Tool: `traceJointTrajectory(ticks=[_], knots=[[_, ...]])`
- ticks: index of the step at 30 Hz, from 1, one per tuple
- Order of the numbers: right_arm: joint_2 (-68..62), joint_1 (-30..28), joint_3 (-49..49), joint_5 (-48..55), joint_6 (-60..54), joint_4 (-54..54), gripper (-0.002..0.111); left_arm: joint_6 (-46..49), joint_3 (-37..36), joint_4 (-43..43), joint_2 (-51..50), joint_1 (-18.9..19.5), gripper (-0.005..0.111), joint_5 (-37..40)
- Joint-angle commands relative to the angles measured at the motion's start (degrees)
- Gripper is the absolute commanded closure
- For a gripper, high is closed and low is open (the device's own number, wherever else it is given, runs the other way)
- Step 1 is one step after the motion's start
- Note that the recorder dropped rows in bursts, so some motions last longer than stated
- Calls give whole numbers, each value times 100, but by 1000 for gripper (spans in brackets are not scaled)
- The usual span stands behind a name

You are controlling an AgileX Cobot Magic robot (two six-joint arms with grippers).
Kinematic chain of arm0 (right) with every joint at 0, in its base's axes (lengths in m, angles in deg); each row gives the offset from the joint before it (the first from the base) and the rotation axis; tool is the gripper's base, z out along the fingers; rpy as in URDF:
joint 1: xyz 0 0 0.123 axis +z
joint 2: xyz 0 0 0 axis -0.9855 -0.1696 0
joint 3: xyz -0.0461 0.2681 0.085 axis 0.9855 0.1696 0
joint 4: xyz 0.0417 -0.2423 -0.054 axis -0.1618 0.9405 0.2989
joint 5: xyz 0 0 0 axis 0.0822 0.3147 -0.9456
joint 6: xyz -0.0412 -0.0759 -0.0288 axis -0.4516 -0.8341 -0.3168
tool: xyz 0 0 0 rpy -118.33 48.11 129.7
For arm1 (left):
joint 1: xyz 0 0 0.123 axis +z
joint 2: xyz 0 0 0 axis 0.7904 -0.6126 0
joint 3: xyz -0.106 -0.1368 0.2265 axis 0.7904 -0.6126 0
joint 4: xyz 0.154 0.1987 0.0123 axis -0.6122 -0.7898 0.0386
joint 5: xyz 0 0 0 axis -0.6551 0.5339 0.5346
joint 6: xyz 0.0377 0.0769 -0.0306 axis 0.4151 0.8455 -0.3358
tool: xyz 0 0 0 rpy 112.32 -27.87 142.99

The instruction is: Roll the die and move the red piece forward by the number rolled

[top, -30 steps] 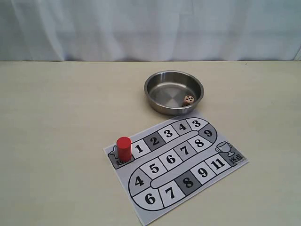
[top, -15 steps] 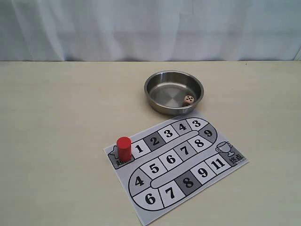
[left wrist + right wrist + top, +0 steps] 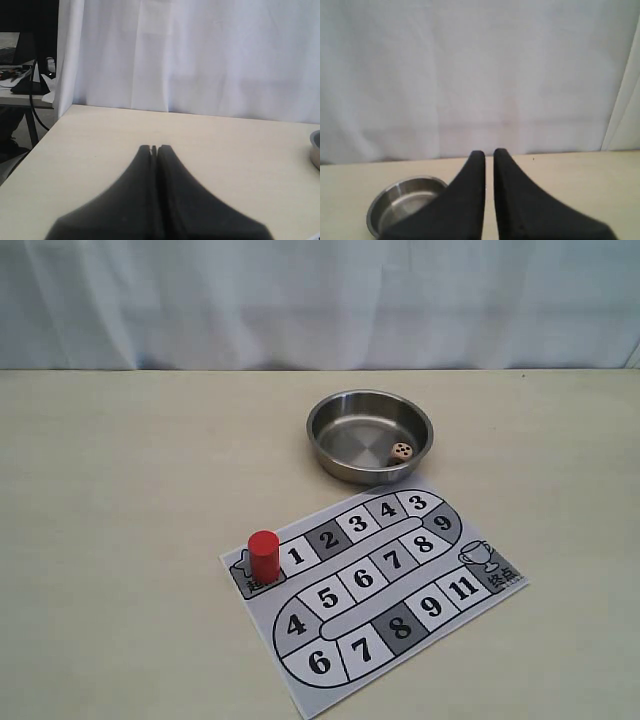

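Note:
The die is a small beige cube with dark pips, lying inside the steel bowl by its right wall. On the start square at the left end of the numbered board, beside square 1, the red piece stands upright. Neither arm shows in the exterior view. My left gripper is shut with nothing in it, above bare table. My right gripper holds nothing either; only a thin slit parts its fingers. The bowl lies beside it.
Behind the beige table hangs a white curtain. The bowl's rim shows at the border of the left wrist view. Beyond the table's left edge stands a desk with cables.

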Motion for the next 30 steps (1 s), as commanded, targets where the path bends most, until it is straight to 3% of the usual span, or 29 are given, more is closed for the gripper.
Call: traceJointTrajectory(ticks=[1,5,13,23,28,30], knots=[[-886,-22,-359,383,-155,24,85,-11,43,9,6,-47,107,-73],[-1682,174,-608,471,-727,-256,71,-11,43,9,6,-47,107,-73],[-3484,1062,-2000,1438,-1488,-258,71,-11,43,9,6,-47,107,-73],[-5731,1112,-4020,2591,-1692,-258,70,-11,43,9,6,-47,107,-73],[-6637,1112,-4908,2918,-1694,-258,51,-11,43,9,6,-47,107,-73],[-6961,1112,-5247,3046,-1710,-280,50,-11,43,9,6,-47,107,-73]])
